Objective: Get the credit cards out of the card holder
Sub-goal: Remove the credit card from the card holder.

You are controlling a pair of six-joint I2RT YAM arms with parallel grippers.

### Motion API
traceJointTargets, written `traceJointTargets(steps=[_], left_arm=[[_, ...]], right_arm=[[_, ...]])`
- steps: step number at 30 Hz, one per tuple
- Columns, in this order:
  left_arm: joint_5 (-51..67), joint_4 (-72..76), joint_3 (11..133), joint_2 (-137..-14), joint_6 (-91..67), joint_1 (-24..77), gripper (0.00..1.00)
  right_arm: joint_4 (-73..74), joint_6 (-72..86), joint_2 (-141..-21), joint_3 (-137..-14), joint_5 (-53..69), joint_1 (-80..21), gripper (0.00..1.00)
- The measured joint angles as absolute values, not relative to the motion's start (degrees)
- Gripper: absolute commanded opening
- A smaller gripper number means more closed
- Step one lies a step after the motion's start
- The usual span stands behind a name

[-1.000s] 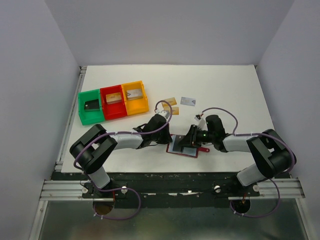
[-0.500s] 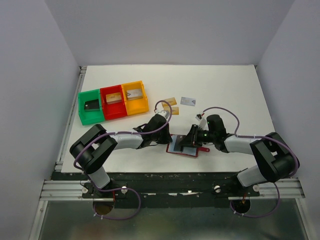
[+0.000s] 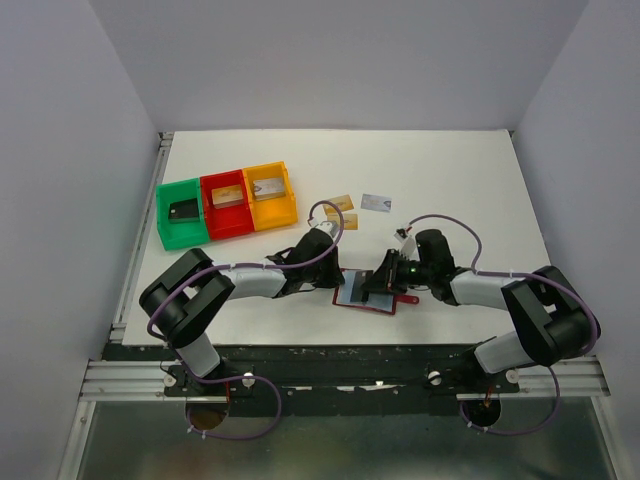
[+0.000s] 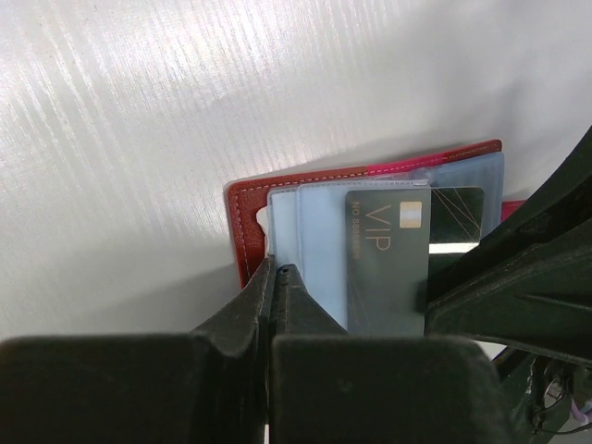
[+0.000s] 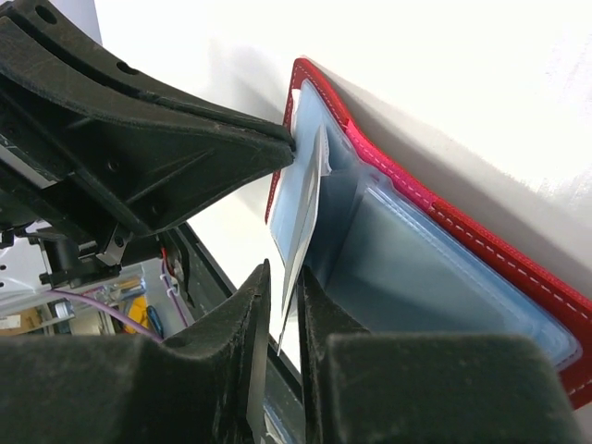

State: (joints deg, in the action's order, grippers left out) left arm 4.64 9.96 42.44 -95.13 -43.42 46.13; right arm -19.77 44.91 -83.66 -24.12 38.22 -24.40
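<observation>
1. Left wrist: the left gripper is pinched tight on the open card holder's sleeve edge, I reckon to anchor it.
2. The right gripper sits narrow around the black card; can't tell if it's gripping.
3. Further back, three credit cards lie loose on the table.

Top view overlooks the whole counter; both wrist views crowd the card holder from opposite sides.

We note card holder flat on table near front edge, left gripper at its left, right gripper at its right. One card inside it. Loose cards behind it; bins farther rear-left.
</observation>
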Motion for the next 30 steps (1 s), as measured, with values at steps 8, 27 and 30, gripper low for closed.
traceJointTargets(steps=[8,27,30], left_arm=[[4.56,9.91,42.44,-95.13,-43.86,46.11,0.0],[3.92,8.6,42.28,-94.37,-44.07,45.45,0.0],[3.55,8.21,42.09,-94.02,-44.05,45.45,0.0]], right_arm=[[-19.35,44.62,-83.37,-23.79,38.19,-23.53,0.17],[-13.76,42.09,-81.32,-23.73,37.34,-20.49,0.0],[-11.68,41.3,-80.75,-23.77,36.67,-20.03,0.0]])
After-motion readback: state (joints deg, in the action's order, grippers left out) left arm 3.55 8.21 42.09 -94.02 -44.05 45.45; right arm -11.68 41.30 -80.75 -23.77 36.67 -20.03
